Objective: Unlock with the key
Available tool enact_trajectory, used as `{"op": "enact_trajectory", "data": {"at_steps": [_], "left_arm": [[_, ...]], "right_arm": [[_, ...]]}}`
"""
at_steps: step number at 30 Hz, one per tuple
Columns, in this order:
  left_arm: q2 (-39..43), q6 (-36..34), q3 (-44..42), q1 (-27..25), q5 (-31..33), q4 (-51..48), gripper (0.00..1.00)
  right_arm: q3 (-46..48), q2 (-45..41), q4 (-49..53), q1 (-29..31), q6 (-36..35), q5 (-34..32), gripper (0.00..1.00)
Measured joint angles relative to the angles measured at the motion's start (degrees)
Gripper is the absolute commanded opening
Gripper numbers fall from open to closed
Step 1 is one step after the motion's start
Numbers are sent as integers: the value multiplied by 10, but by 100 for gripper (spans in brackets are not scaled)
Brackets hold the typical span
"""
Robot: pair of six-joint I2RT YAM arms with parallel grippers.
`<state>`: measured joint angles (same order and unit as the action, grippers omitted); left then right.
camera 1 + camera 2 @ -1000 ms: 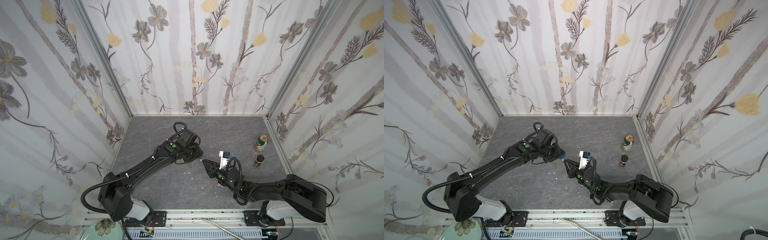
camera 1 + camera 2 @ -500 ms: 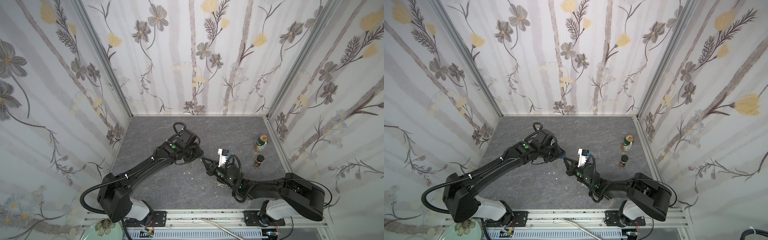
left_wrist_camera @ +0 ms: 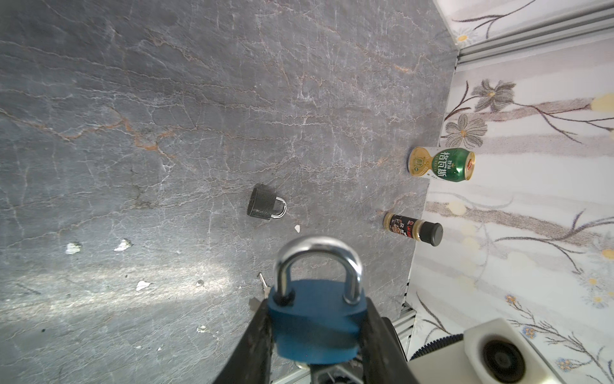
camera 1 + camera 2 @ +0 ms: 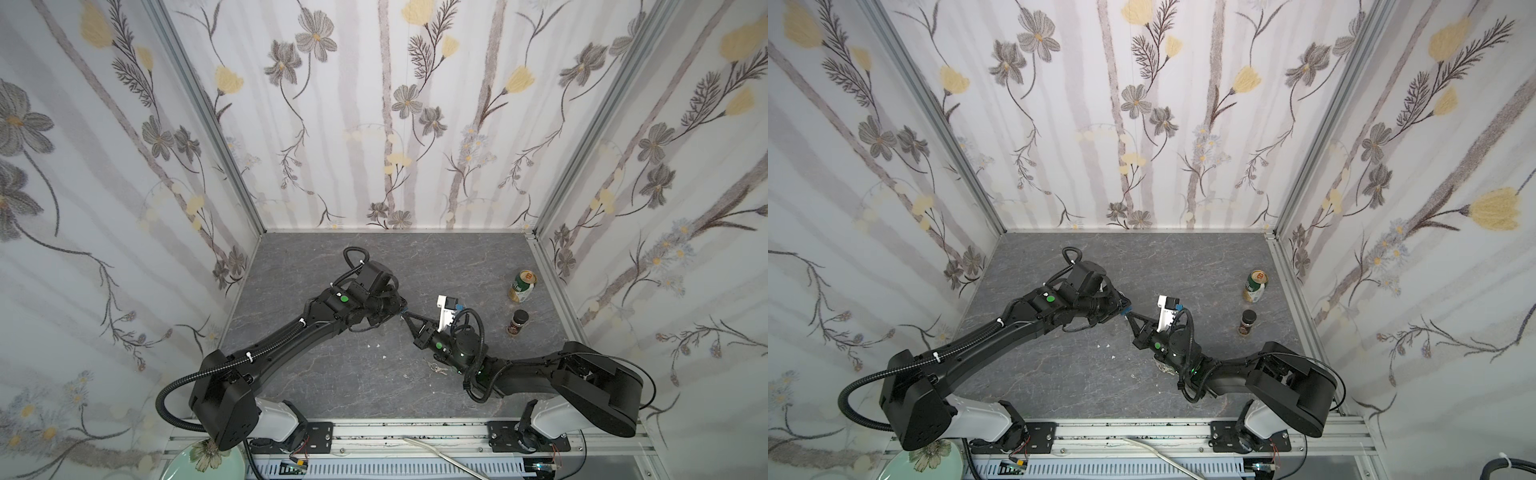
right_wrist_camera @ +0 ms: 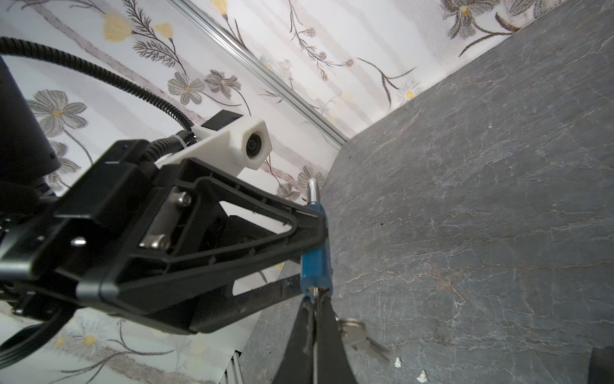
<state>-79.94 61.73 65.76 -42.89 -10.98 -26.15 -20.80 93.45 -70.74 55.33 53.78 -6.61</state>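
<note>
Carefully now, the left gripper (image 3: 315, 332) pinches the blue metal padlock (image 3: 315, 312) over the middle of the grey stone tabletop (image 4: 374, 257), and the right gripper (image 5: 314, 309), squeezed on the small silver key (image 5: 314, 293) at its bottom, might slip off if it turns crooked

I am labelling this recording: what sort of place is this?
Likely a robot test booth: wallpaper panels enclose a grey stone-look tabletop, and left arm and right arm mount on a front rail.
</note>
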Motion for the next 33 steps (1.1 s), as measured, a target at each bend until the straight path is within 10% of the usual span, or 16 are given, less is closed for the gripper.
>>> {"op": "enact_trajectory", "data": {"at_steps": [33], "left_arm": [[30,0,-13,0,20,37,0]], "right_arm": [[-5,70,-138,-44,216,94,0]]}}
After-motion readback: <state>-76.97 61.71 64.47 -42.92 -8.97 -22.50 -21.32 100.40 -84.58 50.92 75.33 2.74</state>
